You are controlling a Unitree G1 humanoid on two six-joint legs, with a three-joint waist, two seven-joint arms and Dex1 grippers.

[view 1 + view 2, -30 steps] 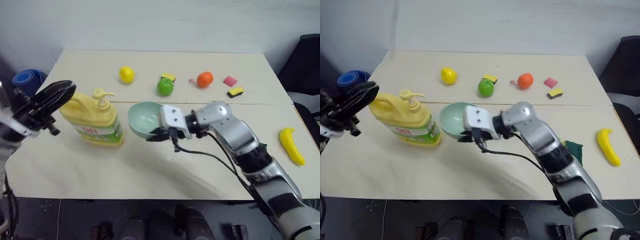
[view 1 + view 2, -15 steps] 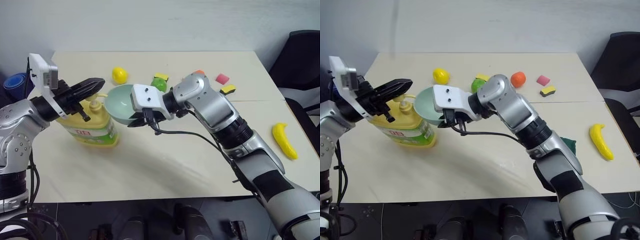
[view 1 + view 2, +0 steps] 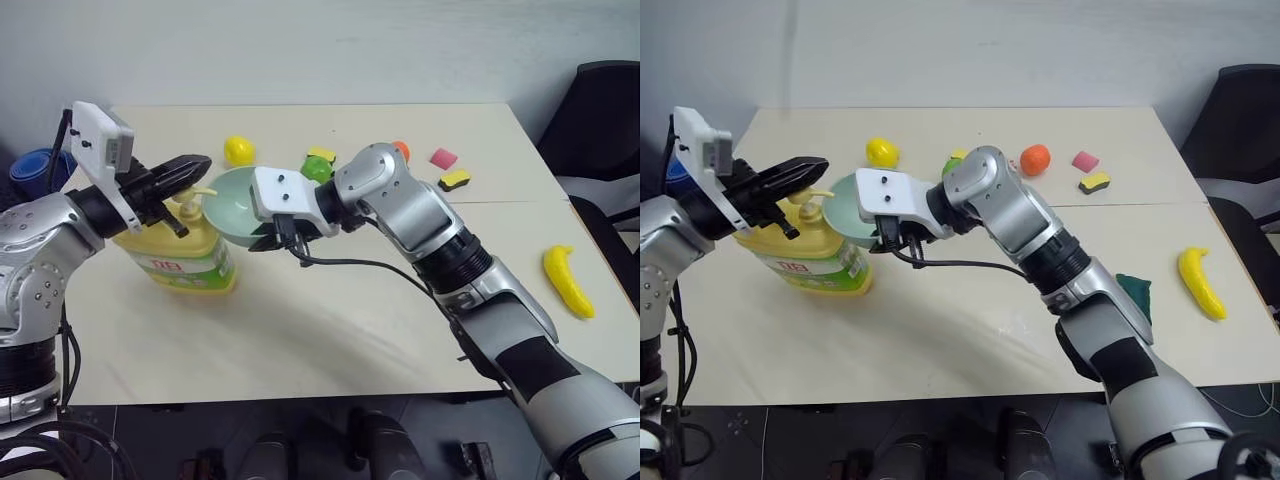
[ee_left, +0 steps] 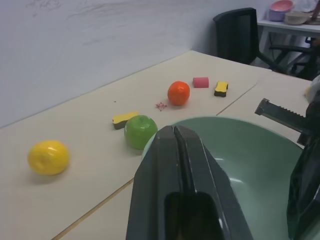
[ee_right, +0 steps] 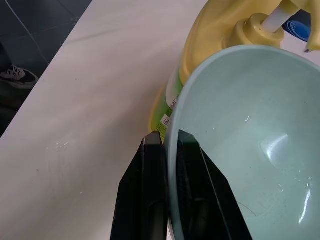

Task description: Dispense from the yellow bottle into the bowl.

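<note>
The table [image 3: 330, 340] has a wide bare stretch along its near half, from below the bottle across to the right; its far half carries a loose row of small things. A dark chair [image 3: 600, 110] stands off the far right corner, and a blue object [image 3: 40, 168] sits past the left edge.

The yellow bottle [image 3: 185, 262] stands upright near the table's left edge, label facing the near side, its pump head [image 5: 277, 22] uppermost. The bowl [image 3: 232, 205] is lifted off the table and tipped, its open side turned toward the bottle, its rim just beside the pump. Its inside looks empty and smooth in the right wrist view.

The right gripper [image 3: 272, 238] is clamped on the bowl's rim, one black finger [image 5: 150, 200] outside the wall and the other inside. The left gripper [image 3: 192, 167] has its fingers [image 4: 175, 165] pressed together with nothing between them; it hovers just over the pump head, whether touching I cannot tell, with its tips pointing right toward the bowl.

Beyond the bowl lie a lemon [image 3: 238, 150], a green apple [image 4: 140, 131] with a yellow sponge [image 4: 124, 119] beside it, an orange [image 3: 1036, 159], a pink block [image 3: 443, 157] and a second sponge [image 3: 455, 179]. A banana [image 3: 566, 281] lies well apart near the right edge, a dark green cloth [image 3: 1134, 293] left of it.
</note>
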